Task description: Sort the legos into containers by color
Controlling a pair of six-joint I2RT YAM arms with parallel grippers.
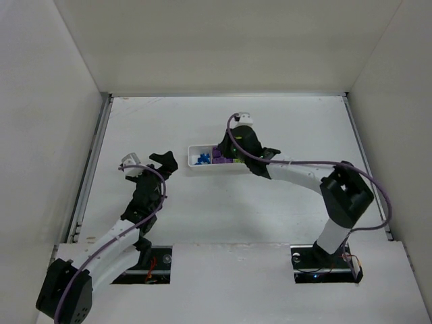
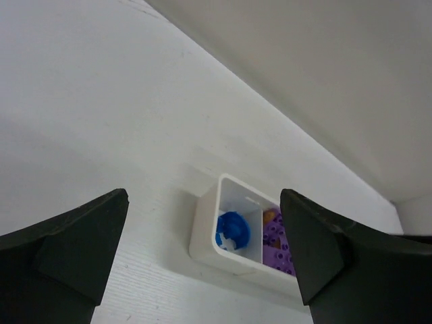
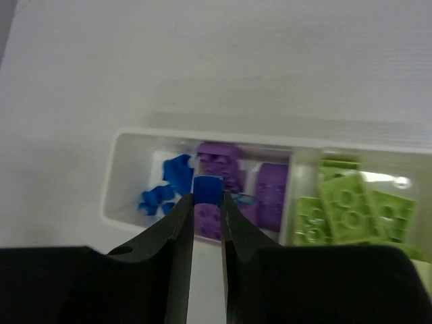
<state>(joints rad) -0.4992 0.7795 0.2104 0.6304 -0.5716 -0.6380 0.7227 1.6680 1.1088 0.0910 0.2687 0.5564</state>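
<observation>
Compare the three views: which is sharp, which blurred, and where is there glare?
Top view: sharp, evenly lit. Left wrist: jaws dark and blurred, tray clearer. Right wrist: soft throughout, even the held blue brick; glare beside the green bricks.

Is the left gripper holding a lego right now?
No, in the left wrist view the left gripper has its jaws wide apart with nothing between them, and the tray lies beyond it.

Left claw [image 2: 204, 199] spread wide; tray [image 2: 202, 239] ahead holds blue pieces [image 2: 232, 229], purple blocks [image 2: 277, 246].
</observation>
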